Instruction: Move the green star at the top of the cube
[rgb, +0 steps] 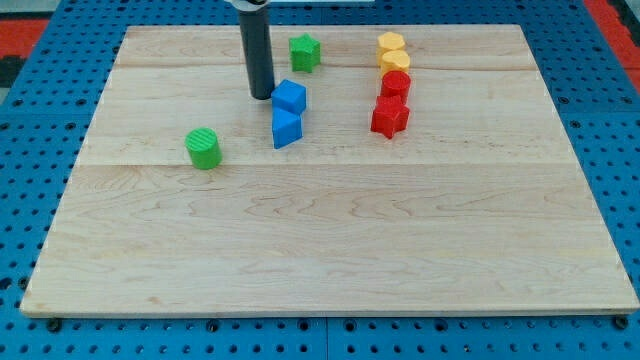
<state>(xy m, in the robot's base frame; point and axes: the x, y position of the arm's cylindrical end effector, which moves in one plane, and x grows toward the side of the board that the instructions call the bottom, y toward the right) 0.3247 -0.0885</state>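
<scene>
1. The wooden board (330, 250) lay on a blue pegboard surface (30, 120) and filled most of the frame.
2. The dark rod (256, 50) came down from the top edge, left of centre, and my tip (262, 96) rested on the board in the upper middle of the frame.
3. The arm carried no jaws at all, only the plain rod, so nothing was gripped or held; my tip could only push.
4. The green star (304, 52) sat near the top of the frame, just right of the rod and above the blue blocks, apart from my tip.
5. The blue cube (289, 96) stood just to the right of my tip; whether the two touched could not be told.
6. A second blue block (286, 128), of angular shape, sat directly below the cube and appeared to touch it.
7. A green cylinder (203, 148) stood alone in the left-middle part of the frame, well apart from the others.
8. At the upper right, four blocks formed a close column: two yellow blocks, upper (390, 43) and lower (394, 61), then a red block (395, 84), then a red star-like block (389, 117) at the bottom.
9. The lower half of the board showed only bare wood grain.
</scene>
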